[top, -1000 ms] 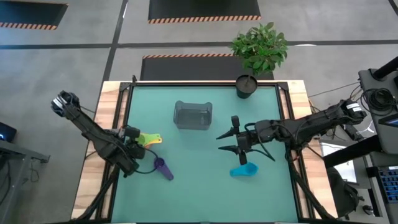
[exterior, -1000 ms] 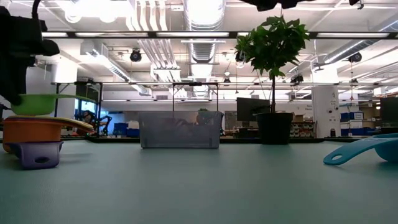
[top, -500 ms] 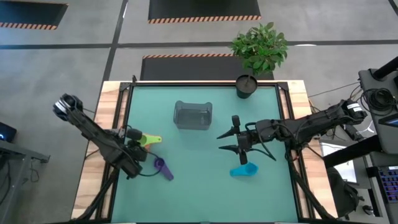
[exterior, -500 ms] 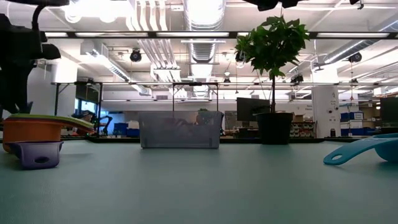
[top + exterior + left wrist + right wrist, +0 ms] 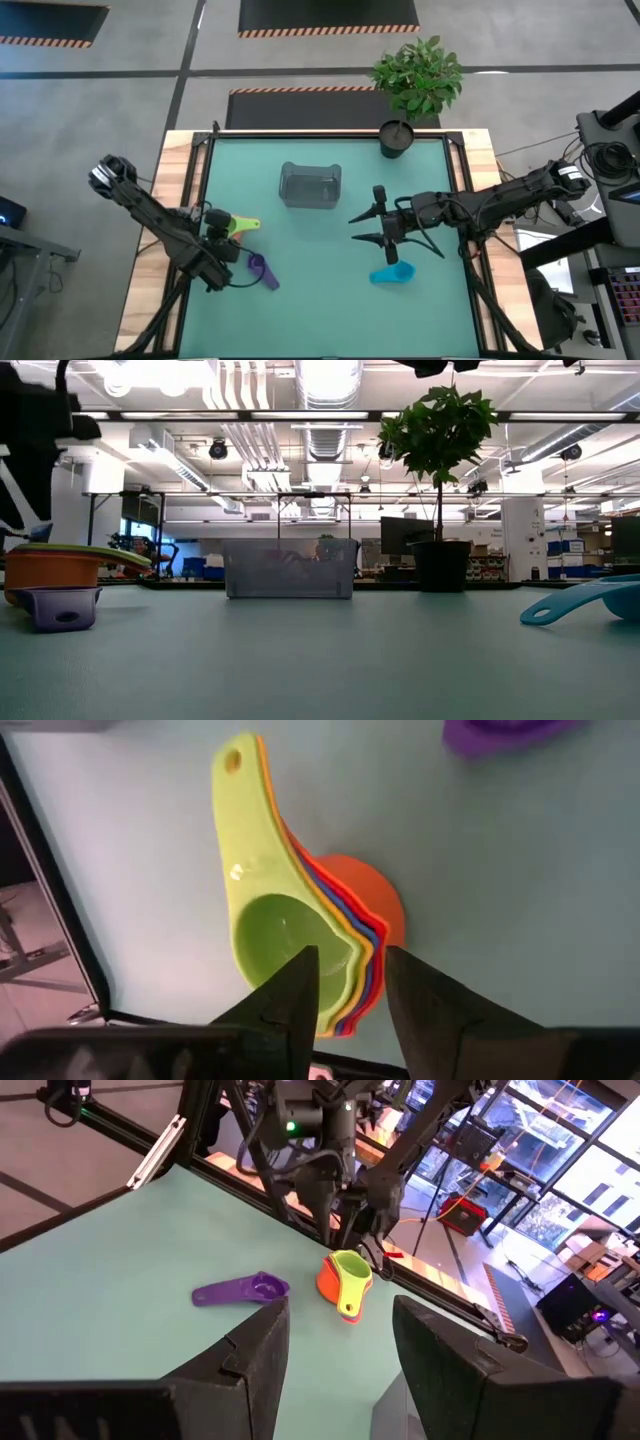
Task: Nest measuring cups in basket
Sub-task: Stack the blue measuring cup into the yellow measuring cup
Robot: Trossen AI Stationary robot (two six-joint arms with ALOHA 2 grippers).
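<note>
From above, the left end effector [image 5: 222,236] sits over the left side of the green table [image 5: 330,310], just above a stack of measuring cups [image 5: 240,224] whose green handle sticks out toward the middle. The purple cup [image 5: 262,270] lies on the table just beside that stack, nearer the front edge. The grey basket [image 5: 310,185] stands toward the back centre, well apart from the cups. The right end effector [image 5: 372,222] hangs over the right half, fingers partly open, with the cyan cup [image 5: 392,273] lying near it. A potted plant [image 5: 412,85] stands at the back edge.

At table height, the orange-bottomed stack [image 5: 60,565] rests at far left with the purple cup [image 5: 58,607] in front, the basket [image 5: 290,568] in the middle distance, and the cyan cup [image 5: 585,600] at far right.

In the left wrist view, the two dark fingers [image 5: 290,1005] are spread apart, holding nothing, just above the green cup [image 5: 280,935] topping the nested stack.

In the right wrist view, its own fingers [image 5: 255,1350] stand partly apart, with stack [image 5: 345,1275] and purple cup [image 5: 240,1291] beyond.
</note>
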